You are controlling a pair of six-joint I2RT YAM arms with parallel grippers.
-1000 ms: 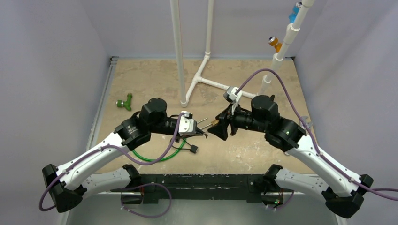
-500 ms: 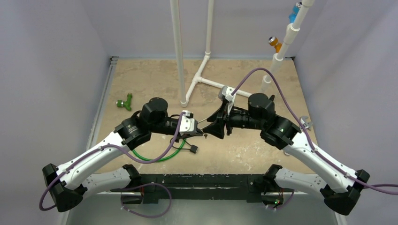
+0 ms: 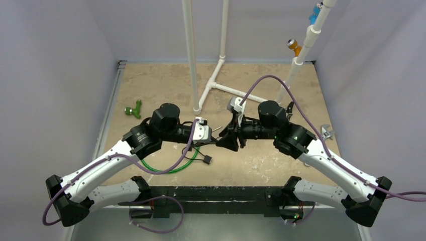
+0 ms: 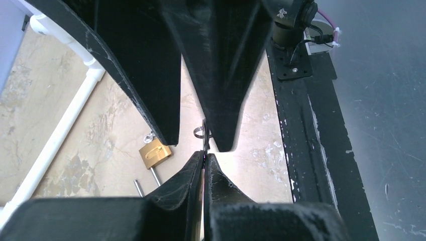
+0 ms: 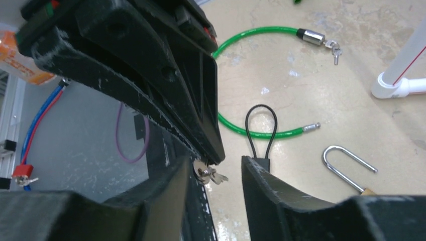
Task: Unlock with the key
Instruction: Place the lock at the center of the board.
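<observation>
Step in hand, as I judge it: passing the key (image 4: 205, 143) from one hand to the other; my left gripper (image 4: 203, 168) has its fingers pressed together on the key, pinching it edge-on w/ a small ring showing at the tip; my right gripper (image 5: 215, 163) has its fingers spread either side of that same key, not visibly gripping it yet; the two meet nose to nose above the bench (image 5: 301, 90).

The brass padlock (image 4: 154, 153) lies flat on the bench just below and beside the meeting point, untouched by either hand; its shackle is already open.

Next move calls for, I reckon: right fingers square on the key's head, firm pinch before the left lets go, blade left sticking out free.

Hard to make out: key is so thin in the left wrist view I can't tell head from blade; in the right wrist view it's a small blur at my left finger's tip; padlock body is cut off at the frame's bottom there, only the shackle clear; keyway not visible anywhere; top view hides the padlock under the grippers.
</observation>
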